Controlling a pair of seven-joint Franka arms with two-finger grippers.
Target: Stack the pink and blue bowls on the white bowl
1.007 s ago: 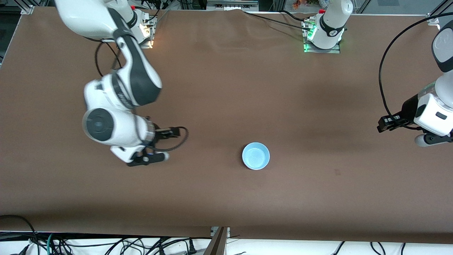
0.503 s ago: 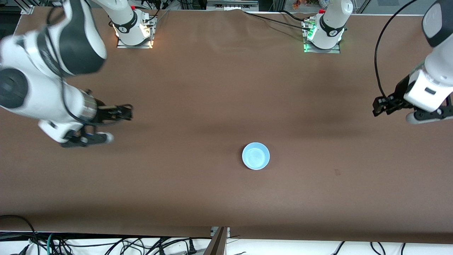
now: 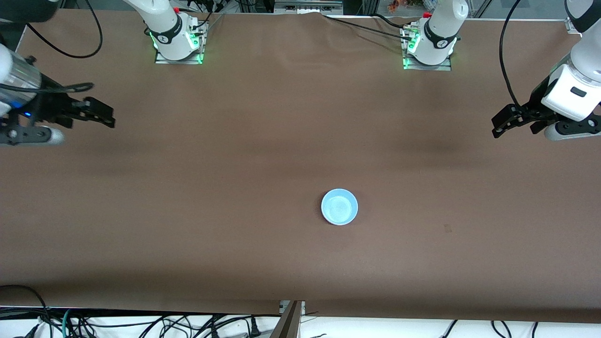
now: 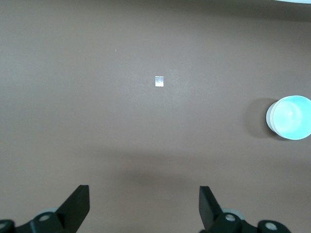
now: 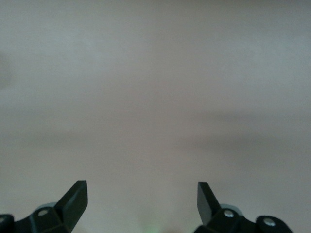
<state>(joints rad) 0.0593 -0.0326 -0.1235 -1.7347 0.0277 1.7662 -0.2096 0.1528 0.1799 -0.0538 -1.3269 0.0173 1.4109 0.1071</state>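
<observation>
Blue bowl sits mid-worktop. You see left gripper and right gripper over worktop ends, fingers spread wide, empty.

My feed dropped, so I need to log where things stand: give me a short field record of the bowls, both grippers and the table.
bowl stack: light sky blue round smooth bowl on top; a whitish rim shows beneath it in the left wrist view; pink bowl not visible
stack place: middle of the brown table, nearer the front camera than both bases
left gripper: open, empty, over the left arm's end of the table
right gripper: open, empty, over the right arm's end of the table
contact: neither gripper touches the stack
</observation>
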